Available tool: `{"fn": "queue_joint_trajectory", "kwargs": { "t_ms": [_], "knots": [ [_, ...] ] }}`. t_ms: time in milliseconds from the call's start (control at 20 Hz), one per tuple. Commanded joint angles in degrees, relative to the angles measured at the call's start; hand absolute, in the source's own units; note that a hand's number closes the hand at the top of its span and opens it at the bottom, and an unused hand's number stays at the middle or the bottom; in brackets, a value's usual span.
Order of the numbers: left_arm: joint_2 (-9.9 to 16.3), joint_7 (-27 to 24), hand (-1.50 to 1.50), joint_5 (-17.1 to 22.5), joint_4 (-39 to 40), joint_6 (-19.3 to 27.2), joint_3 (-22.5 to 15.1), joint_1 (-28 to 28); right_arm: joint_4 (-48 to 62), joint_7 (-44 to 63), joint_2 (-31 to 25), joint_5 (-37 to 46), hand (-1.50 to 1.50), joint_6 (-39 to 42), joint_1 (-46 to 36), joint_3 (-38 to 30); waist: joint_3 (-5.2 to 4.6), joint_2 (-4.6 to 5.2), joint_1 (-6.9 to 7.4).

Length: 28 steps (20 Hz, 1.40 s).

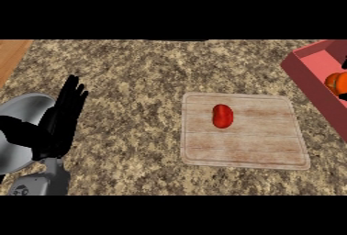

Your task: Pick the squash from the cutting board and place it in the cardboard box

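Left hand [59,120]: resting at the left edge of the frame, fingers straight and pointing up, spread open and holding nothing; I am keeping it idle.
Right hand: only its black fingertips showing at the right edge of the frame, around the squash.
Squash [222,115]: orange and round, in the box at the right edge of the frame, between the right hand's fingers.
Cardboard box [306,75]: reddish open box at the upper right edge of the frame, partly cut off, with the squash inside it.
Counter [136,69]: speckled stone, carrying the board and the box.
Step in hand: I am judging the pick as done, and I am placing the squash in the box.
Next move: I am expecting to let go of the squash in the box and draw the right hand away.
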Motion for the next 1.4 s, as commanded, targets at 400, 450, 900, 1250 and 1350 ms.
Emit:
{"fn": "queue_joint_trajectory", "kwargs": {
  "t_ms": [400, 450, 900, 1250, 1350],
  "knots": [
    [-0.14, -1.99, 0.00, -0.47, 2.51, 0.10, 0.51, -0.27, 9.97, -21.03, 1.41, -14.69, -1.50, -18.65, -7.04, -15.45, 0.16, -0.05, -1.00],
    [0.12, -0.37, 0.00, 0.23, 2.21, 0.66, 1.43, -1.33, 11.18, -22.05, 2.54, -16.87, -1.50, -18.00, -7.45, -16.87, 0.14, -0.12, -0.89],
    [0.16, -1.85, 0.00, -0.13, 2.77, 0.26, 1.42, -0.09, 17.55, -16.47, 0.98, -34.69, -1.50, -2.03, -14.51, -30.49, -0.02, -0.61, -2.05],
    [1.62, 2.13, 0.00, 0.54, -0.03, 0.20, 1.87, -1.82, 24.64, -24.18, -5.19, -41.52, -1.50, 1.07, -9.68, -36.69, 0.07, -0.23, -0.97],
    [0.22, -0.53, 0.00, -0.03, 1.35, -0.13, 0.74, -0.08, 26.65, -23.49, -9.76, -43.07, -1.50, 2.91, -9.35, -38.47, 0.06, -0.18, -1.03]
  ]
}}
